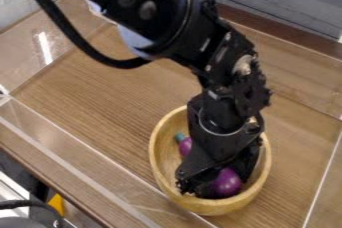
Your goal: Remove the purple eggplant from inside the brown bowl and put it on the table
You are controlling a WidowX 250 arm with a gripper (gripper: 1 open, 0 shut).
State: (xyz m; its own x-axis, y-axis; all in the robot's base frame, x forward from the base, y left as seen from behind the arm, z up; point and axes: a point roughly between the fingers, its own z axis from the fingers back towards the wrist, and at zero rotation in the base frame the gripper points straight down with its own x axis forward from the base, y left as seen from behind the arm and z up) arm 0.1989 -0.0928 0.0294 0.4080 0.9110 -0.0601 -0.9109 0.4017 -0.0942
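The brown bowl [167,132] sits on the table [94,92] near its front right. Inside it lies the purple eggplant [229,182], its fat end showing at the right and a narrow purple end with a teal tip peeking out at the bowl's left inner wall. My black gripper [209,180] points straight down into the bowl, low over the eggplant. Its fingers [189,183] stand spread apart on either side of the eggplant, open. The eggplant's middle is hidden behind the gripper.
Clear acrylic walls [80,177] edge the table along the front and left. The black arm [147,17] reaches in from the upper left across the table. Bare wood lies to the left of and behind the bowl.
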